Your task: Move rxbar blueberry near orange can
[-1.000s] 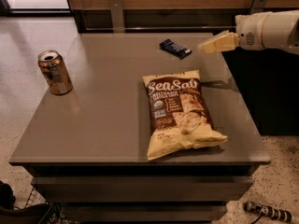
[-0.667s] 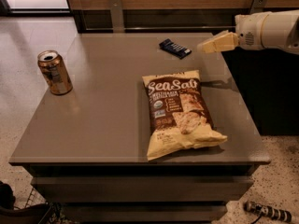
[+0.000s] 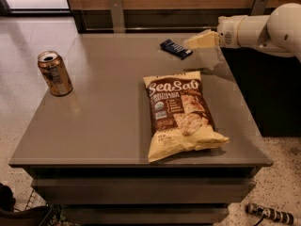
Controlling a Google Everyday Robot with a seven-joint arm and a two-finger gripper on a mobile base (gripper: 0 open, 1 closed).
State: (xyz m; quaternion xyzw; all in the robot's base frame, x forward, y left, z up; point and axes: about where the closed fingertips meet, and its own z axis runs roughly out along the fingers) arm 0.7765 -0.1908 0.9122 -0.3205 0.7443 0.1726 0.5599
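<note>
Right now you have the rxbar blueberry (image 3: 176,49) lying flat near the far edge of the table (image 3: 108,121), a little right of centre and angled across it. It is well apart from the orange can (image 3: 55,73), which stands upright close to the left edge. Between the two, the grey tabletop gives you an open stretch across the far and middle-left part. The chip bag (image 3: 181,114) lies flat in the right-front area, its lower end close to the front edge, and it takes up most of the room on that side. Your arm (image 3: 263,29) reaches in from the right, roughly level, over the table's far right corner. The gripper (image 3: 200,40) points left at the bar, its tip just beside the bar's right end. It does not touch the wrapper, but whether it is spread or closed, you cannot tell.
</note>
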